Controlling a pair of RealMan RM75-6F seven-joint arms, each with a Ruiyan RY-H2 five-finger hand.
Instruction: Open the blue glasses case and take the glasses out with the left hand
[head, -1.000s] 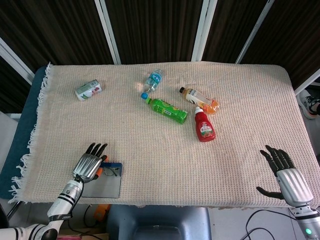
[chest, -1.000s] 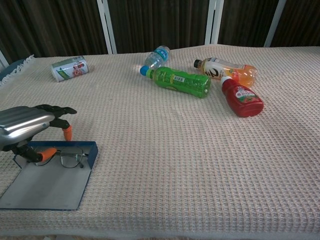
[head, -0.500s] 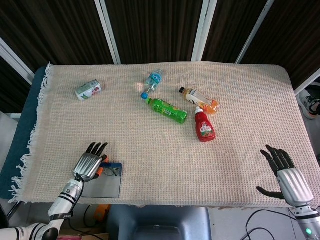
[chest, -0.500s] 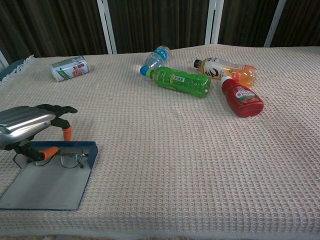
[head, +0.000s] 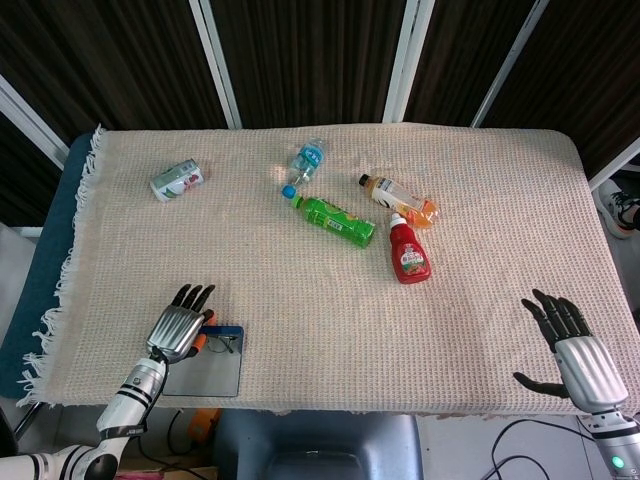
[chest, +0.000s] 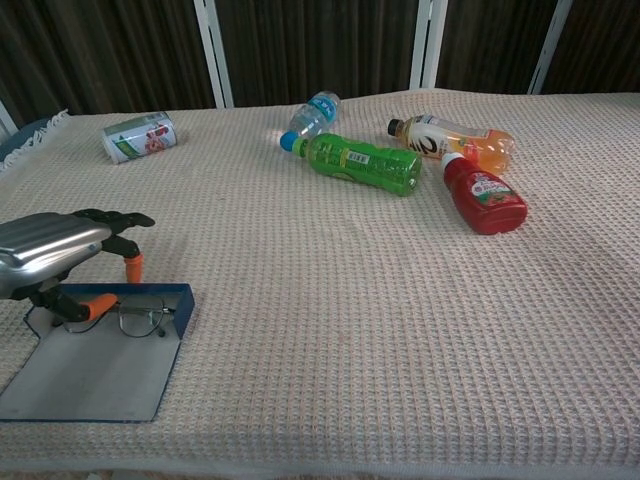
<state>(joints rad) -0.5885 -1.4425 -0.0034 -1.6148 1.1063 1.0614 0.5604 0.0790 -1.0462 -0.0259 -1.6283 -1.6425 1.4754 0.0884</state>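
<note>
Item: case (chest: 100, 375), lid flat open, at the table's (head: 300, 330) 7 o'clock corner; glasses (chest: 140, 318) lying inside.
Left hand (chest: 60, 255) over the glasses, orange-tipped fingers at the frame (contact unclear). Advice: pinch the frame, lift straight up, clear the rim. Right hand (head: 575, 350) spread, idle, 5 o'clock.

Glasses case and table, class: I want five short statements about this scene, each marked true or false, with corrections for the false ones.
1. The blue glasses case lies open. True.
2. The glasses are in the case. True.
3. The right hand holds the ketchup bottle. False: it is empty, far from it.
4. The green bottle stands upright. False: it lies on its side.
5. The left hand is over the case. True.
</note>
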